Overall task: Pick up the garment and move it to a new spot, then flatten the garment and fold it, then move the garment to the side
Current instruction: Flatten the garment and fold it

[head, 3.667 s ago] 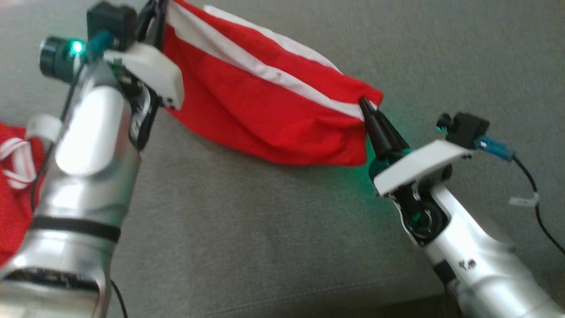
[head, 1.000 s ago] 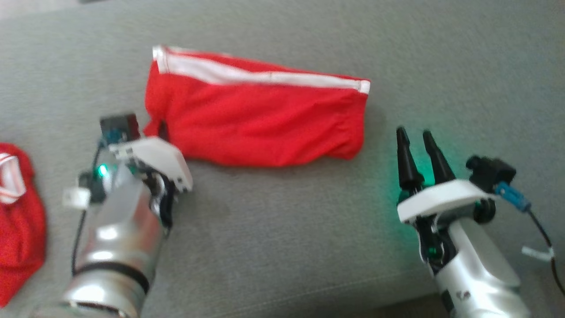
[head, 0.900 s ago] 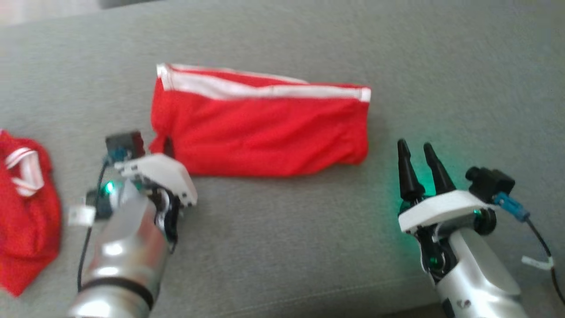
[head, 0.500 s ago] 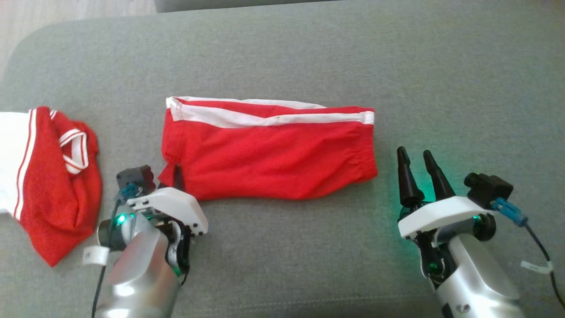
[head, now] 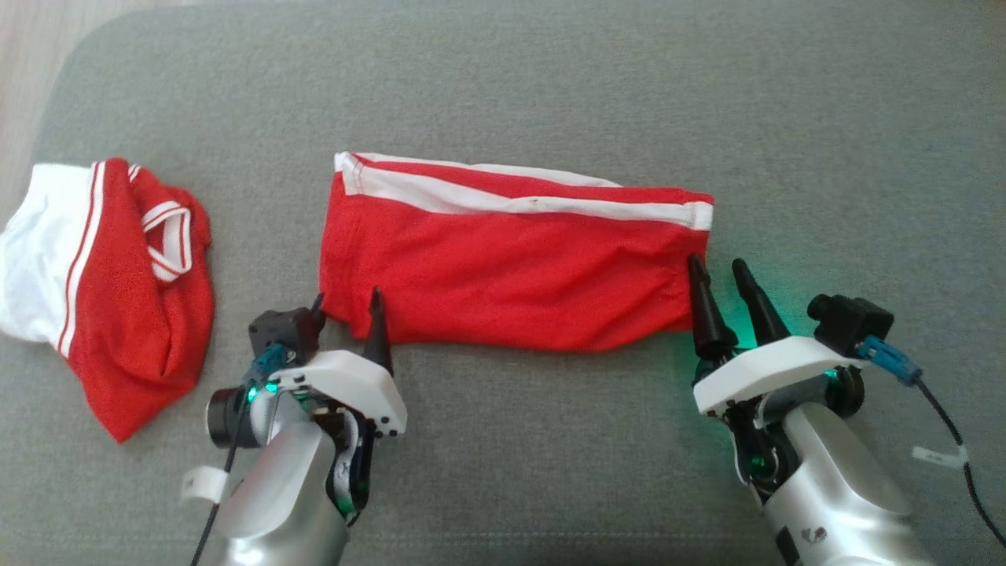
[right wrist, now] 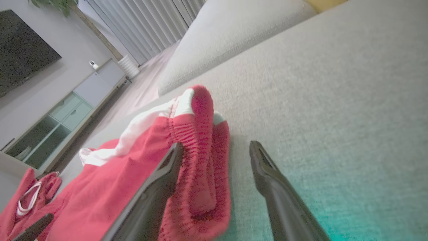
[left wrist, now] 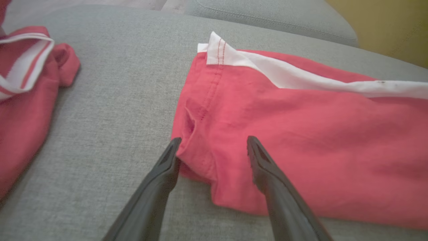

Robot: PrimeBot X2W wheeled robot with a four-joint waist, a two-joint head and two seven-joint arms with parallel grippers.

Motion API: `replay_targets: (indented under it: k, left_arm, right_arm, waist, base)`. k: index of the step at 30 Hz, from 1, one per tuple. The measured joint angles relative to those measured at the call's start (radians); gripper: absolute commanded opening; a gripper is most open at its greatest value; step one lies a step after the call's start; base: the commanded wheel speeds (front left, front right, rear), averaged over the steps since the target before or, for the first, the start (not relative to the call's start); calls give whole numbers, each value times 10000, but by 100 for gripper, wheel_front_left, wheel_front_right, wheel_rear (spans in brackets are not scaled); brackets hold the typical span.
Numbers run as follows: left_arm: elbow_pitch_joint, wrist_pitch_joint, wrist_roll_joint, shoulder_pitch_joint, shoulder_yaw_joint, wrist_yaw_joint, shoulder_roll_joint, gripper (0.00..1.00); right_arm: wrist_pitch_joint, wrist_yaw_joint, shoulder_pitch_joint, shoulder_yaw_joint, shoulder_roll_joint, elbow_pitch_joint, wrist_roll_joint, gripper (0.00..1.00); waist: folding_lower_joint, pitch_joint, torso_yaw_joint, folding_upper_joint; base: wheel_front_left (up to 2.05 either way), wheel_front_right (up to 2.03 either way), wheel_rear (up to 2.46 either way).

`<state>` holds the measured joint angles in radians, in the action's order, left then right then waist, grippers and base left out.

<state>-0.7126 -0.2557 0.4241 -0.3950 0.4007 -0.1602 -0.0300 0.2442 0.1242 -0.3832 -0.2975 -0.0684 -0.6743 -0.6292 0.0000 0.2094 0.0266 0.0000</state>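
The garment, red shorts (head: 511,267) with a white side stripe, lies spread flat on the grey cushion (head: 550,79). My left gripper (head: 346,303) is open at the shorts' near left corner. In the left wrist view that corner (left wrist: 200,160) sits between the fingers of the left gripper (left wrist: 214,140). My right gripper (head: 717,267) is open at the right end of the shorts. In the right wrist view the gathered waistband (right wrist: 200,160) lies between the fingers of the right gripper (right wrist: 216,145), against the left finger.
A second red and white garment (head: 118,291) lies crumpled at the cushion's left end, also in the left wrist view (left wrist: 23,87). Pale floor (head: 31,47) shows past the cushion's rounded far left corner. A cabinet (right wrist: 67,117) stands beyond the sofa.
Both grippers earlier held the shorts up by their ends, then laid them down and let go. Since half a second ago the left gripper has opened and let go of the near left corner, and the open right gripper has closed in on the right end; the camera also shifted.
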Motion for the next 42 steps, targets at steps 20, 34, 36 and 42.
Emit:
replay_targets:
  k: [20,34,36,42]
  left_arm:
    - [658,0,-184,10,395,-81,-13,100]
    - [765,0,-56,658,821,-67,-21,100]
    - [767,0,35,664,953,-69,-31,100]
    - [786,0,362,872,1440,-67,-36,100]
  right_arm:
    - [-136,-4,-1011,-740,-92,-1170,-1285,0]
    - [-144,0,-885,-566,-1480,-654,-1802,0]
    - [-374,0,-896,-823,-1494,-263,-1801,0]
    - [-1333,0,-966,-1685,-1317,1053,-1802,0]
  waist:
    - [0,425,282,0]
    - [0,-108,-297,0]
    - [0,-192,-296,0]
    - [0,-326,115,0]
  base:
    - [0,0,0]
    - [0,0,0]
    - [0,0,0]
    - [0,0,0]
